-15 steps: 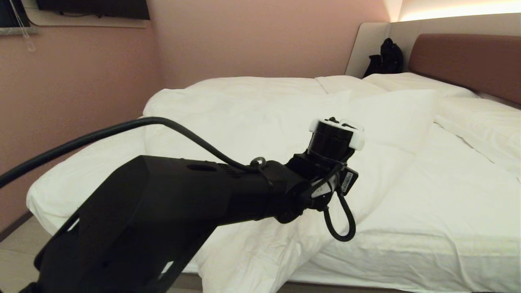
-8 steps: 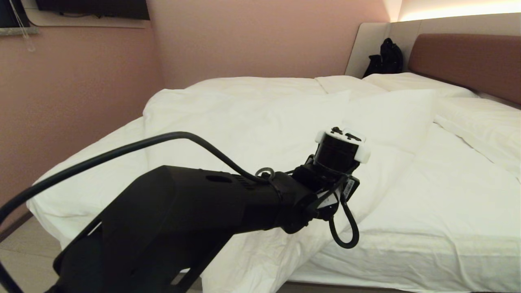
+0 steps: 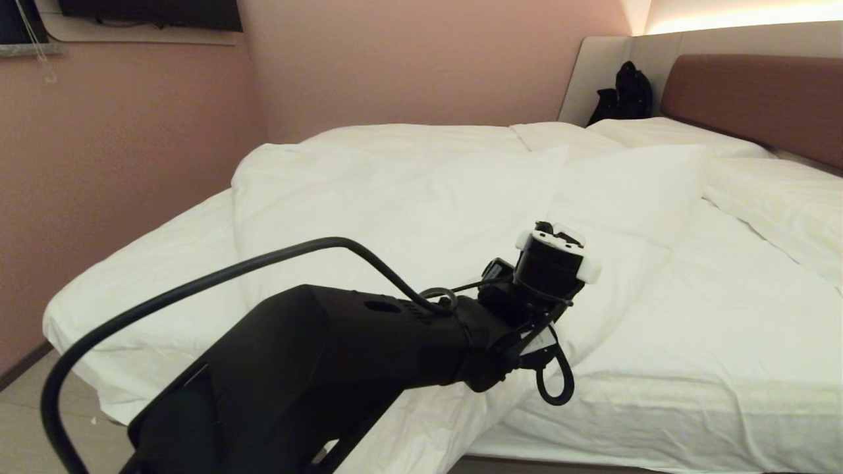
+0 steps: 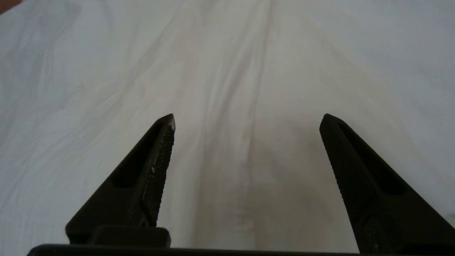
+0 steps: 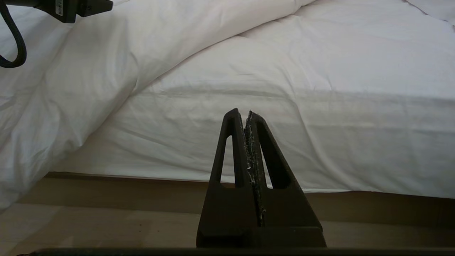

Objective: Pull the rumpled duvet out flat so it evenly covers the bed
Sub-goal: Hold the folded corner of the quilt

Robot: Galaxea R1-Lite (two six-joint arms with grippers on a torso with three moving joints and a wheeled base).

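Note:
The puffy white duvet (image 3: 408,197) lies rumpled and slanted across the bed (image 3: 691,408), with one corner spilling over the near edge toward the floor. My left arm reaches over it, its wrist (image 3: 553,263) low above the duvet's middle; the fingers are hidden in the head view. In the left wrist view my left gripper (image 4: 249,117) stands open just above the creased duvet (image 4: 227,64), nothing between its fingers. My right gripper (image 5: 246,113) is shut and empty, parked low in front of the mattress side (image 5: 284,135), with the hanging duvet (image 5: 89,71) off to one side.
White pillows (image 3: 665,131) (image 3: 784,197) lie by the reddish-brown headboard (image 3: 757,99). A black bag (image 3: 625,92) sits in the far corner. A pink wall (image 3: 118,164) runs close along the bed's left side. The wooden base (image 5: 142,188) and floor (image 5: 106,220) lie below the mattress.
My left arm has sunk lower and a little rightward toward the duvet, its cable drooping with it. The duvet and the right arm have not visibly moved.

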